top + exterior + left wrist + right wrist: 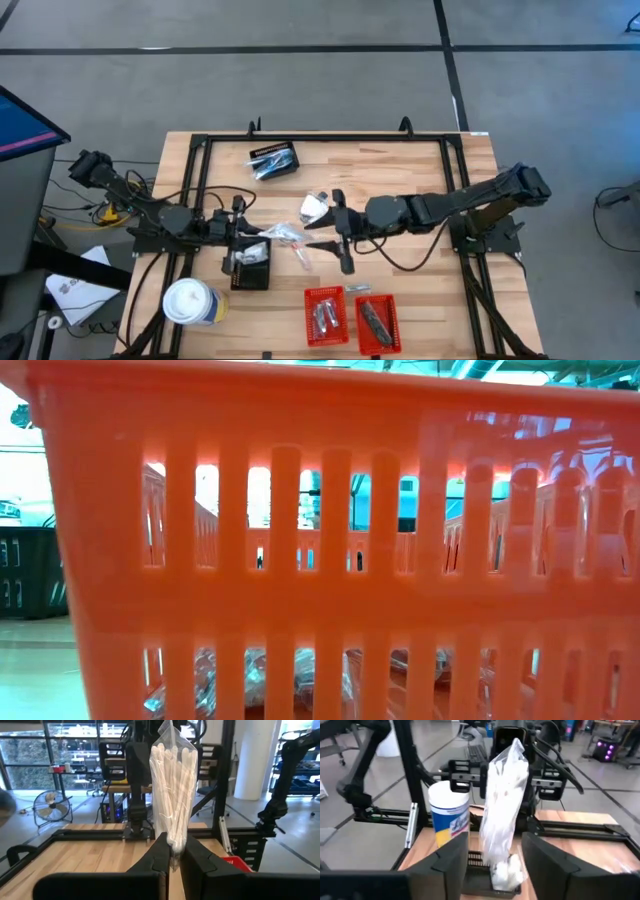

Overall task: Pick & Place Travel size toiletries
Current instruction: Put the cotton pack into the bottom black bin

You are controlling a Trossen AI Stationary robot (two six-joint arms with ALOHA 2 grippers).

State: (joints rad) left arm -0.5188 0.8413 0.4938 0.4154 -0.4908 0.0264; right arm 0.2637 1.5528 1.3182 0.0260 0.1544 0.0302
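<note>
The table [420,290] centre was crowded. The left gripper [243,232] and the right gripper [335,243] faced each other closely, with a clear packet [283,236] filling the gap between them; the left jaws pinched its end while the right fingers stood spread on either side of it. A black basket [250,270] sat just below the left gripper, and a white-lidded wipes canister stood near it by the front-left edge. Two red baskets [350,320] blocked the front middle. Another black basket [274,159] occupied the far side. Bare wood lay at the far right and the front right corner.
</note>
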